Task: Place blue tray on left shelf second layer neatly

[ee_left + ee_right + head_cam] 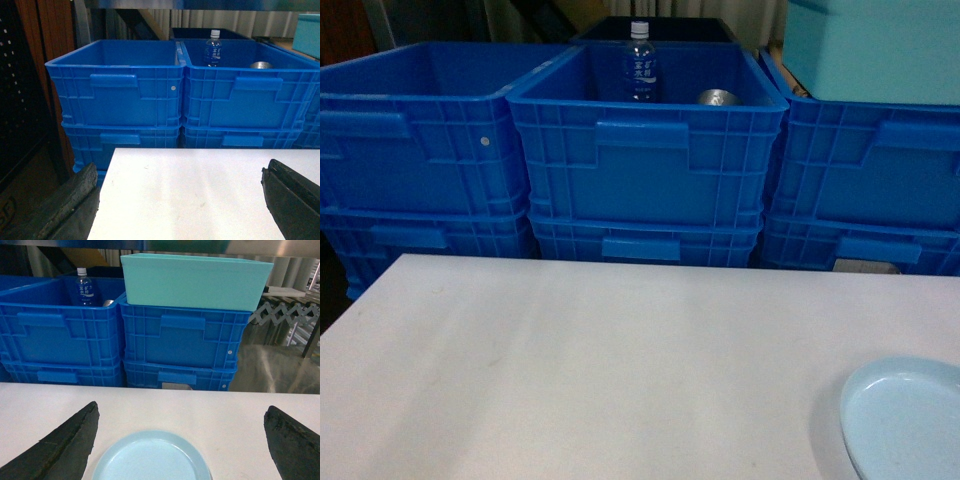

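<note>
Only blurred white print on bottle.

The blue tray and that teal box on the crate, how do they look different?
The blue tray is round and shallow with a low rim; the teal box is rectangular with tall walls. The tray is pale sky blue, the box greener. The tray lies flat on the white table, between the open fingers of the right end effector; the box sits on a blue crate. Both are plain and unmarked.
</note>
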### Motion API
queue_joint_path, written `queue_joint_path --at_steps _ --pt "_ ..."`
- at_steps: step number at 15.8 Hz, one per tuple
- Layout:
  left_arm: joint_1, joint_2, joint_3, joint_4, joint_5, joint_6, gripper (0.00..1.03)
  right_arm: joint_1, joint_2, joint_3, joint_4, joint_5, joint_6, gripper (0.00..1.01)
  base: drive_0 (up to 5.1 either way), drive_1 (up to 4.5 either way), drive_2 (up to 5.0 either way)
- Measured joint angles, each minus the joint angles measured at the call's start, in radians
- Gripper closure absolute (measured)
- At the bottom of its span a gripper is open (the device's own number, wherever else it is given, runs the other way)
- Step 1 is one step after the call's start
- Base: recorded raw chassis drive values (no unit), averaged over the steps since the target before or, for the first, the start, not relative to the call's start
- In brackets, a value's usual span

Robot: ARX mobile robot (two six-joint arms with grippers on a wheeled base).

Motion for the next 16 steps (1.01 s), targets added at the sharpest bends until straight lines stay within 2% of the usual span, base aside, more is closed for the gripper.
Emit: queue_joint_path --at_steps 16 --pt "0.000 0.000 0.000 0.000 0.000 0.000 0.05 0.000 0.000 0.000 0.000 0.000 0.000 0.03 0.0 0.00 0.0"
